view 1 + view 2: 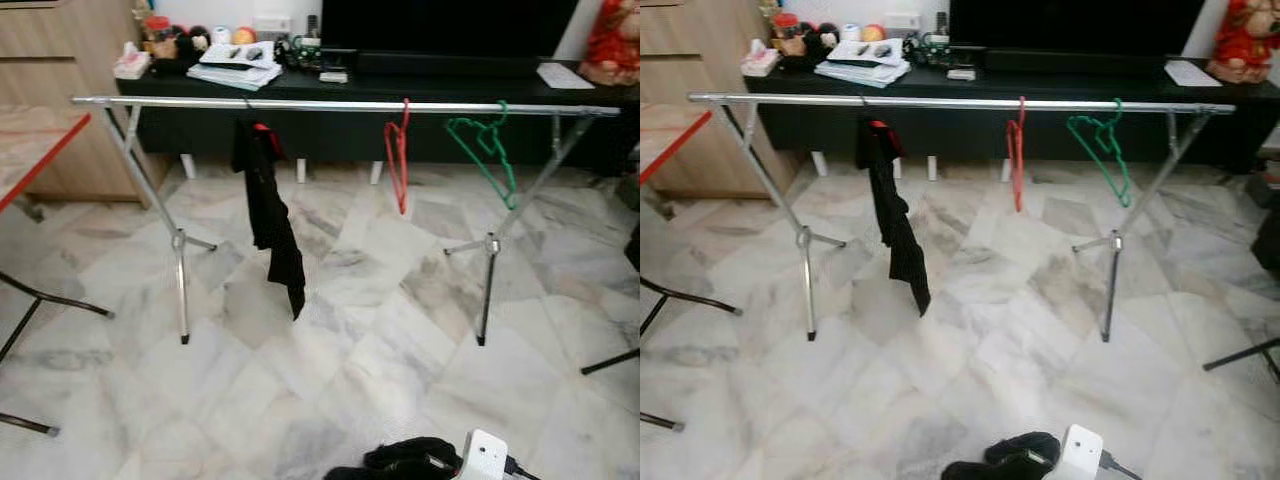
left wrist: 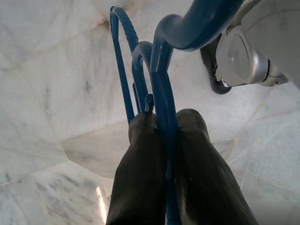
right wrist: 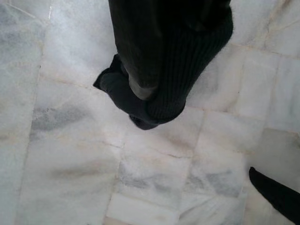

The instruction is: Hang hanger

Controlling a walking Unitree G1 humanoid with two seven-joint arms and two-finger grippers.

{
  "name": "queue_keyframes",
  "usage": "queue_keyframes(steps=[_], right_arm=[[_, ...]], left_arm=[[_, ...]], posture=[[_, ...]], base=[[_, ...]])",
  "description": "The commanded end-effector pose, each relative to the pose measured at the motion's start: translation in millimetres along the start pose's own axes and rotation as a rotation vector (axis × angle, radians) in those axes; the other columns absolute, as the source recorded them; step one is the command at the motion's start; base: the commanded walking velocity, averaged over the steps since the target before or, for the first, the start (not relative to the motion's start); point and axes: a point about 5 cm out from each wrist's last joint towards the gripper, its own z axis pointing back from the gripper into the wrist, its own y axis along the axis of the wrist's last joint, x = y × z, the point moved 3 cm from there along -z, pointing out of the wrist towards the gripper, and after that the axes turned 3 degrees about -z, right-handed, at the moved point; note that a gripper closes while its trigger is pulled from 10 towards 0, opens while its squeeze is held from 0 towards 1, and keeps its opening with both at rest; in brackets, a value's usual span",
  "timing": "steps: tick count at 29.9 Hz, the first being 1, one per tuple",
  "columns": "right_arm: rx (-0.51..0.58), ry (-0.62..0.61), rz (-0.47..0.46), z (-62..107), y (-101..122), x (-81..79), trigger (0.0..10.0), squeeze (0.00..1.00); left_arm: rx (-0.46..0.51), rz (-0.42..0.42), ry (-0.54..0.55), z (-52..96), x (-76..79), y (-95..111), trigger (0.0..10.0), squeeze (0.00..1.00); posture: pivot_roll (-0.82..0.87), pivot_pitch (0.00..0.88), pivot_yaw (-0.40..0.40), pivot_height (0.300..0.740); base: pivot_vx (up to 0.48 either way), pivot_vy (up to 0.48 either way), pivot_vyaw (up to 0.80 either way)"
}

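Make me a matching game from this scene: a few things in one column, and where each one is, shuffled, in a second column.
Things:
1. blue hanger
2. red hanger
3. green hanger
4. black garment

Places:
A. on the rail, nearest its right end
B. clamped between the left gripper fingers
C. on the rail, left of the other two things hanging there
D. on the rail, between the garment and another hanger

Pairs: 1-B, 2-D, 3-A, 4-C

2 black ribbed fingers (image 2: 140, 178), a silver rounded wrist joint (image 2: 243, 58) beside them.
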Motion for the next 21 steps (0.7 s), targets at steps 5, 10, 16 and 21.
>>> queue_keyframes(steps=[5, 10, 16, 21], right_arm=[[0.008, -0.005, -0.004, 0.2, 0.5, 0.1, 10.0, 0.0], [0.011, -0.007, -0.004, 0.2, 0.9, 0.2, 10.0, 0.0], [0.016, -0.008, -0.005, 0.1, 1.8, 0.5, 10.0, 0.0], [0.022, -0.007, -0.006, -0.2, 3.2, 0.1, 10.0, 0.0]], left_arm=[[-0.041, -0.012, -0.01, 3.4, 1.3, -13.2, 10.0, 0.0], [-0.042, -0.012, -0.011, 3.5, 1.3, -13.5, 10.0, 0.0], [-0.042, -0.011, -0.01, 3.6, 1.1, -13.7, 10.0, 0.0], [-0.042, -0.011, -0.01, 3.6, 1.0, -13.6, 10.0, 0.0]], posture=[[-0.02, 0.131, -0.003, 0.74], [-0.02, 0.133, -0.003, 0.74], [-0.02, 0.134, -0.003, 0.74], [-0.02, 0.133, -0.003, 0.74]], base=[[-0.271, 0.0, 0.0], [-0.303, 0.0, 0.0], [-0.318, 0.0, 0.0], [-0.329, 0.0, 0.0]])
